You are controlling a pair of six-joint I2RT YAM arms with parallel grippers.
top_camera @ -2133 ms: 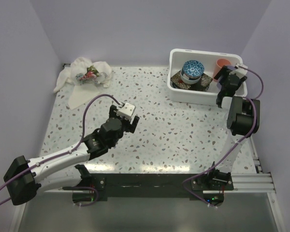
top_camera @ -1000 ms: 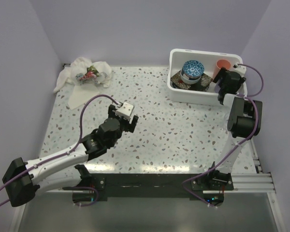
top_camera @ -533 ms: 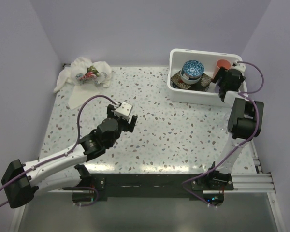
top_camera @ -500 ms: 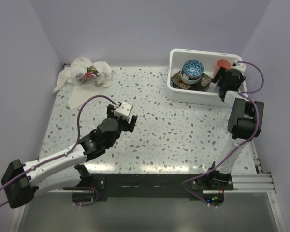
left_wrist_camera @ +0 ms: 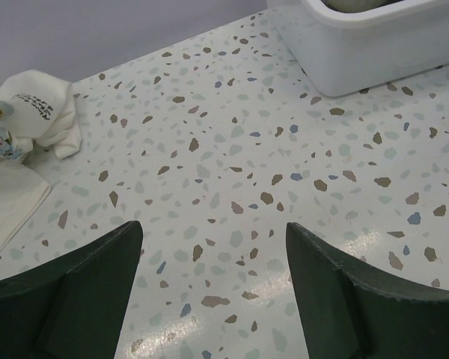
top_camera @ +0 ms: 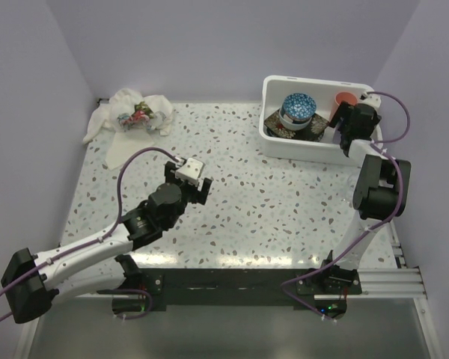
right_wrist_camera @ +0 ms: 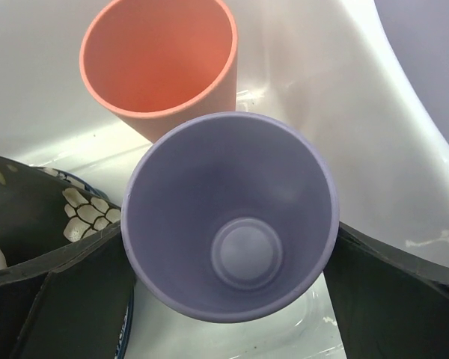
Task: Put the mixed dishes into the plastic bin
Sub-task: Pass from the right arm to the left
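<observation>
The plastic bin (top_camera: 284,146) stands at the back right. In it lie a dark floral square plate (top_camera: 284,129), a blue-patterned bowl (top_camera: 298,107) on top of it, and an orange cup (top_camera: 346,98). My right gripper (top_camera: 352,120) is down in the bin's right end. In the right wrist view a purple cup (right_wrist_camera: 232,172) stands upright between its wide-apart fingers, beside the orange cup (right_wrist_camera: 159,60) and the dark plate (right_wrist_camera: 22,202). My right gripper (right_wrist_camera: 232,247) is open. My left gripper (left_wrist_camera: 213,292) hangs open and empty over the bare table, mid-left (top_camera: 198,193).
A crumpled white cloth (top_camera: 135,116) with a red-green print lies at the back left, also showing in the left wrist view (left_wrist_camera: 22,127). The bin's corner (left_wrist_camera: 374,52) shows at that view's top right. Purple walls close in the table on three sides.
My right arm has shifted its gripper only slightly within the bin. The left arm has hardly moved, gripper still open.
</observation>
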